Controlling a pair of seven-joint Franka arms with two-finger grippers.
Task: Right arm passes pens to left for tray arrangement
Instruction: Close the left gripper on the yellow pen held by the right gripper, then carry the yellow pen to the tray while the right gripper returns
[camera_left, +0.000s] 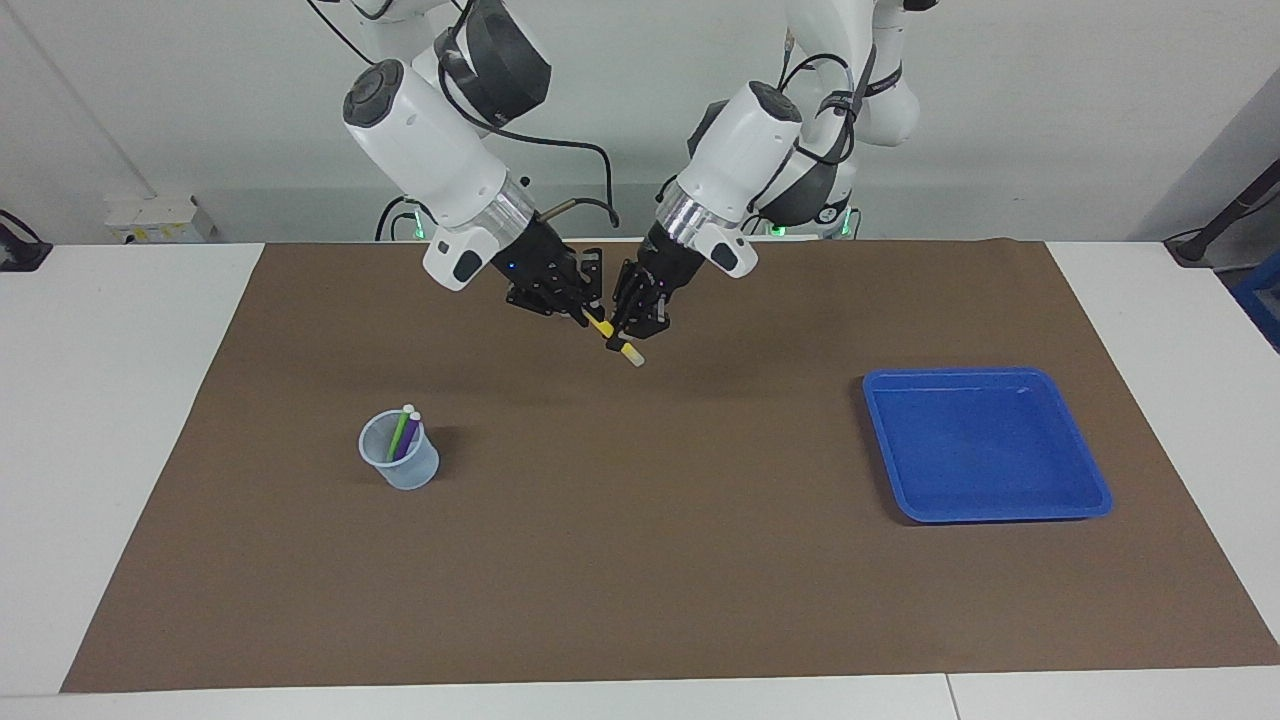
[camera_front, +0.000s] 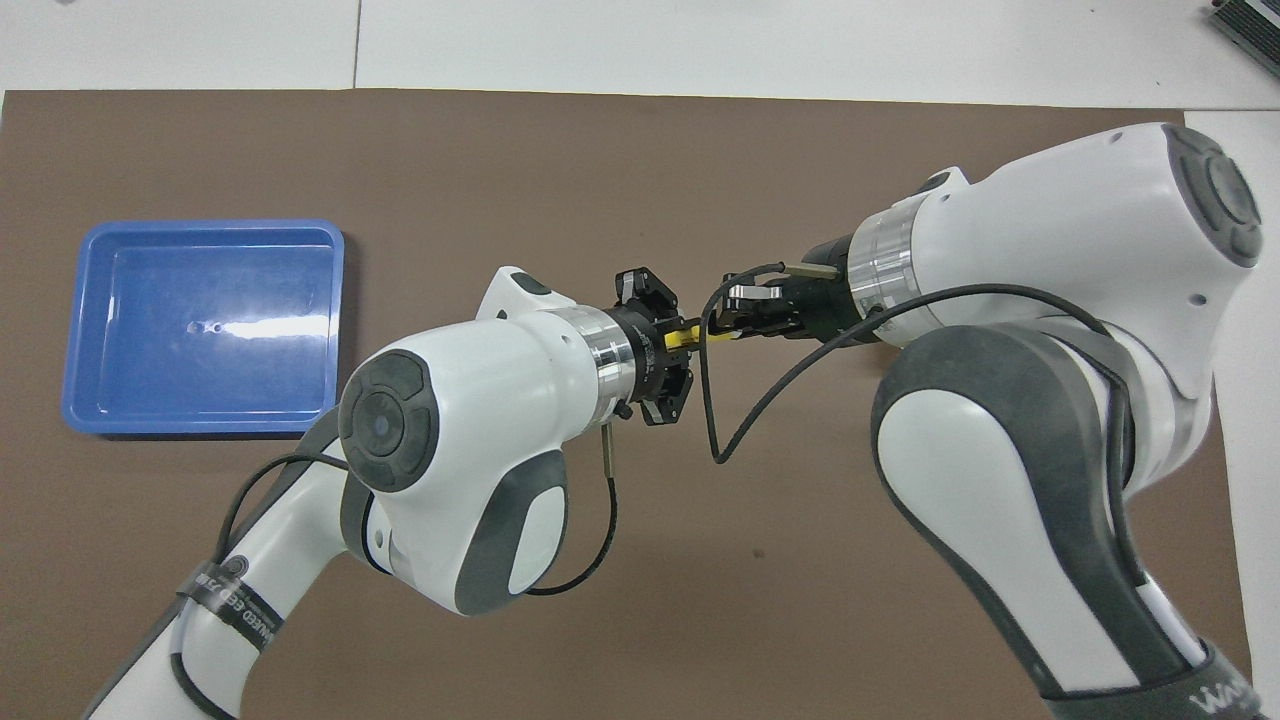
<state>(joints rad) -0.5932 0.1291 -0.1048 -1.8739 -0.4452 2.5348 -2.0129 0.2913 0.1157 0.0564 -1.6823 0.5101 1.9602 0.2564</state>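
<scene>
A brown mat is covering the white table under a pale wall. Above the mat's robot-side middle, the two grippers are meeting tip to tip. The right gripper is clamping the upper end of the yellow pen, while the left gripper is pinching it lower down; the pen's white end is poking out toward five o'clock. Both appear closed on it, though the contact is tiny. In the facing view, the translucent cup is sitting at about eight o'clock from the grippers, holding the green pen and purple pen upright. The blue tray is lying at about four o'clock.
</scene>
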